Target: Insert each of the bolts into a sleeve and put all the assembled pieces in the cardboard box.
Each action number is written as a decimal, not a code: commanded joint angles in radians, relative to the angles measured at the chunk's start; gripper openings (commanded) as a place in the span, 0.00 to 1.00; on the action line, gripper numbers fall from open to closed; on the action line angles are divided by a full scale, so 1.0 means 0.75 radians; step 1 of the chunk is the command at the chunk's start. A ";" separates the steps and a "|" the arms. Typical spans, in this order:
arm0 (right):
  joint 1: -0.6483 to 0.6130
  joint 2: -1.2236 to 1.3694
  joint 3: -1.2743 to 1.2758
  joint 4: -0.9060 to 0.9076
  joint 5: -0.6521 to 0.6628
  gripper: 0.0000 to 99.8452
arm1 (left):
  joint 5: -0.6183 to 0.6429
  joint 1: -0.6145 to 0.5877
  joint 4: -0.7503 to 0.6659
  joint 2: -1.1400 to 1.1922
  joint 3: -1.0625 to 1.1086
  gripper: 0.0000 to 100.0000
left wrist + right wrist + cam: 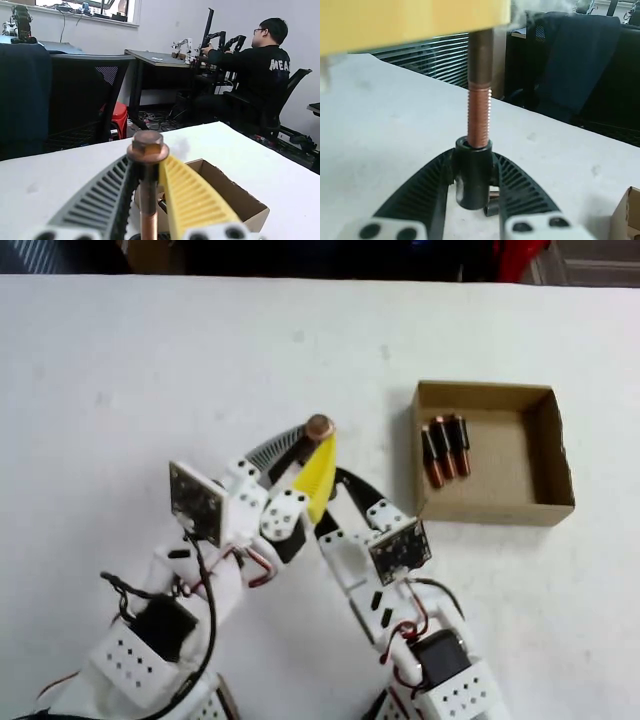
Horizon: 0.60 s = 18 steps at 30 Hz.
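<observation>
the left gripper [147, 165] is clamping the bolt [148, 144] upright, head up. below it the right gripper [473, 159] is squeezing the black sleeve [472, 186], with the bolt's threaded tip sitting in its mouth. three assembled pieces [445, 448] are lying in the cardboard box [485, 390] nearby on the table [150, 360].

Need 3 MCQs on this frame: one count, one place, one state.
1. How many pieces in the box? A one B three C five
2. The bolt tip is: A in the sleeve mouth B on the box's rim C inside the box
3. The right gripper is: A open B shut on the sleeve C shut on the bolt
Answers: 1 B, three lie side by side; 2 A, the threads enter the upright sleeve; 3 B, its black fingers clasp the sleeve.
</observation>
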 commanded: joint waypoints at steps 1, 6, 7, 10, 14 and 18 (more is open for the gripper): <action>-0.005 -0.017 0.000 -0.030 0.012 0.02 | -0.008 -0.028 -0.053 -0.030 -0.006 0.02; -0.005 -0.017 0.000 -0.030 0.012 0.02 | -0.006 -0.036 -0.053 -0.032 0.016 0.02; -0.005 -0.017 0.000 -0.030 0.012 0.02 | -0.006 -0.038 -0.053 -0.030 0.018 0.02; -0.005 -0.017 0.000 -0.030 0.012 0.02 | -0.006 -0.036 -0.053 -0.034 0.037 0.02; -0.005 -0.017 0.000 -0.030 0.012 0.02 | -0.006 -0.034 -0.053 -0.032 0.074 0.02; -0.005 -0.017 0.000 -0.030 0.012 0.02 | -0.014 -0.001 -0.051 -0.036 0.153 0.02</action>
